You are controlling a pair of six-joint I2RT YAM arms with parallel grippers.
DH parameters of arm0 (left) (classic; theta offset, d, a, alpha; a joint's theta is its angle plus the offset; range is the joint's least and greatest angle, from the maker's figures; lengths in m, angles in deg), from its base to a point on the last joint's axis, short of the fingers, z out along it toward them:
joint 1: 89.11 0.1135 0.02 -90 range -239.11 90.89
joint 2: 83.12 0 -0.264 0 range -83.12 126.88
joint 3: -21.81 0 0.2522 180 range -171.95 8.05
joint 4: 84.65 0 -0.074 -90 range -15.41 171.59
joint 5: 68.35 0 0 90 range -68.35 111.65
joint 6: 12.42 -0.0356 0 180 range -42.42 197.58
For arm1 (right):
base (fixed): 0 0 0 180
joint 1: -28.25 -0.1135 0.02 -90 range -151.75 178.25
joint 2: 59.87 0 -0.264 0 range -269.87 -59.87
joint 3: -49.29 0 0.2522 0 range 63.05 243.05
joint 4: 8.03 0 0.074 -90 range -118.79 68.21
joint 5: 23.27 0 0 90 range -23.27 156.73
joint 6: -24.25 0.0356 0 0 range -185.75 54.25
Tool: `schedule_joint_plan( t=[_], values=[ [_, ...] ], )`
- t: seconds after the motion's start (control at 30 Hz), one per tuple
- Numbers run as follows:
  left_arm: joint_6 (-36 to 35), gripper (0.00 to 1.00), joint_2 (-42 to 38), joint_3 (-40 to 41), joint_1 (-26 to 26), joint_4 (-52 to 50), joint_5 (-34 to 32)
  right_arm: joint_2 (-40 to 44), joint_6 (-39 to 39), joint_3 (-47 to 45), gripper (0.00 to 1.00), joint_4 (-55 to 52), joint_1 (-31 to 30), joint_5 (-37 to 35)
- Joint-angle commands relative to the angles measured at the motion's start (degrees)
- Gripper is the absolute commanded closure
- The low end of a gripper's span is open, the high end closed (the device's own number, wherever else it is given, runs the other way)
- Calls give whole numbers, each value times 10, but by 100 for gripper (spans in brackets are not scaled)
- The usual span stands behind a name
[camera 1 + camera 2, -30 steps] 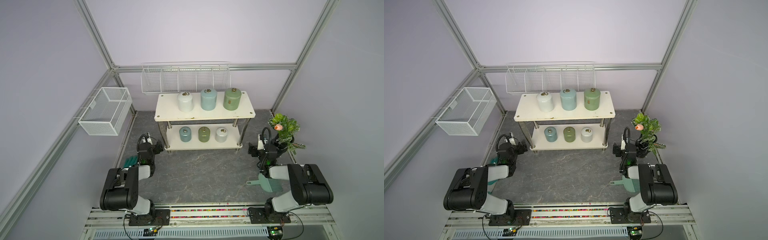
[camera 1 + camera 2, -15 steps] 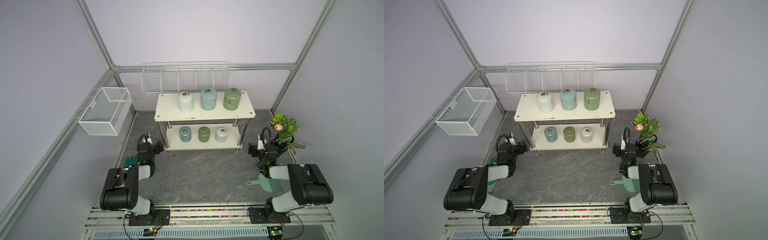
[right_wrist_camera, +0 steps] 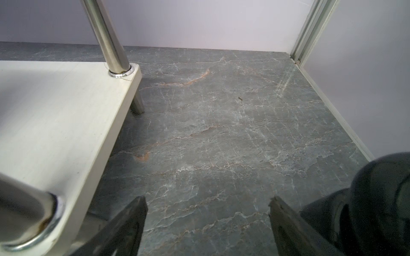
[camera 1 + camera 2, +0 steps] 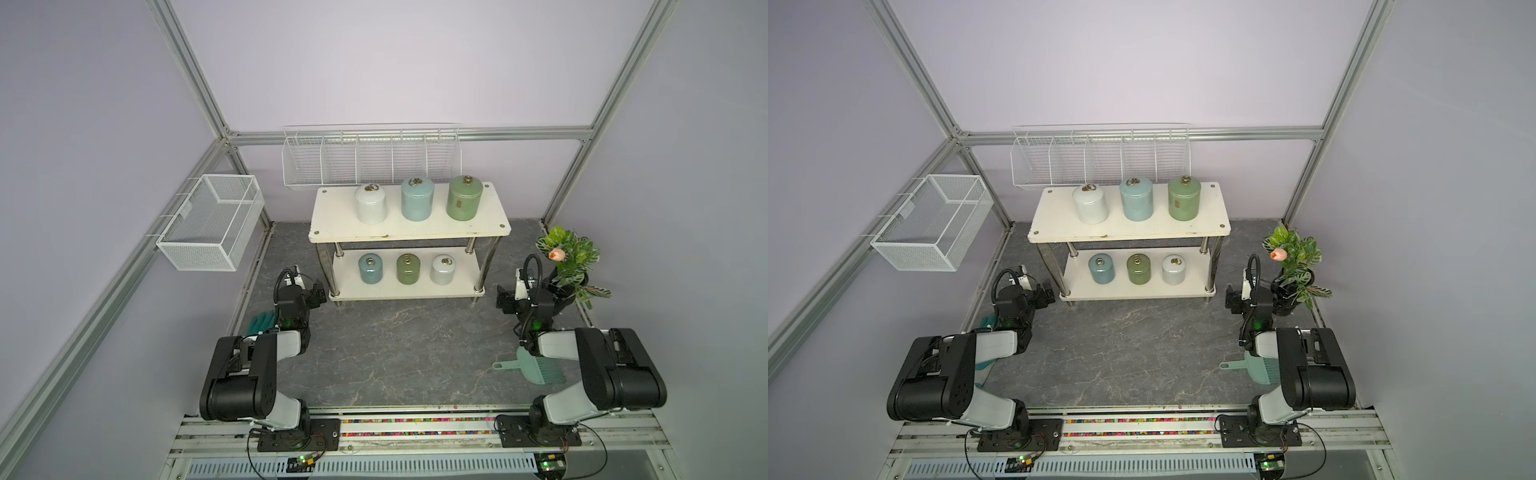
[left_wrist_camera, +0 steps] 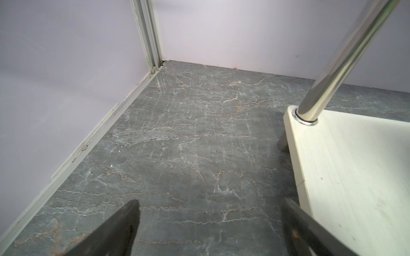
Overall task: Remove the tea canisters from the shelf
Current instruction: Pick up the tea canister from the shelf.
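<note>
The shelf (image 4: 332, 226) stands at the back middle in both top views. Its top board carries three tea canisters: white (image 4: 370, 204), pale blue (image 4: 417, 199) and green (image 4: 464, 198). On the lower board stand a blue (image 4: 370, 269), a green (image 4: 409, 269) and a white one (image 4: 443, 269). My left gripper (image 4: 318, 293) hovers low by the shelf's front left leg, open and empty (image 5: 210, 206). My right gripper (image 4: 503, 301) sits by the front right leg, open and empty (image 3: 207, 204). The wrist views show only the lower board's corners (image 5: 355, 177) (image 3: 55, 122); no canister appears there.
A black vase with a plant (image 4: 569, 257) stands right beside my right gripper, its body close to one finger (image 3: 377, 199). A teal brush (image 4: 536, 368) lies under the right arm and a teal dustpan (image 4: 262, 322) behind the left. Wire baskets (image 4: 210, 222) (image 4: 370, 160) hang on the walls.
</note>
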Motion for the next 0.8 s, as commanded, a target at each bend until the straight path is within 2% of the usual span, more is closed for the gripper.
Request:
schedule_joint_plan(
  t=[0.0,0.1,0.23,0.37,0.6,0.77],
  values=[
    [-8,0,8,-12,-3,4,3,-6,-7,10,11,12,4,10],
    [-9,0,0,-14,-3,2,-2,-5,-7,9,11,12,4,11],
    [1,0,-44,-39,-3,-86,-20,-4,-7,8,11,13,4,11],
    [11,0,-86,-40,-4,-131,-60,8,-10,21,11,-16,3,11],
    [62,0,-174,-47,-3,-216,-172,68,-9,103,11,-226,-3,-12],
    [100,0,-212,-58,-3,-274,-222,129,18,98,11,-276,-7,-38]
  ],
)
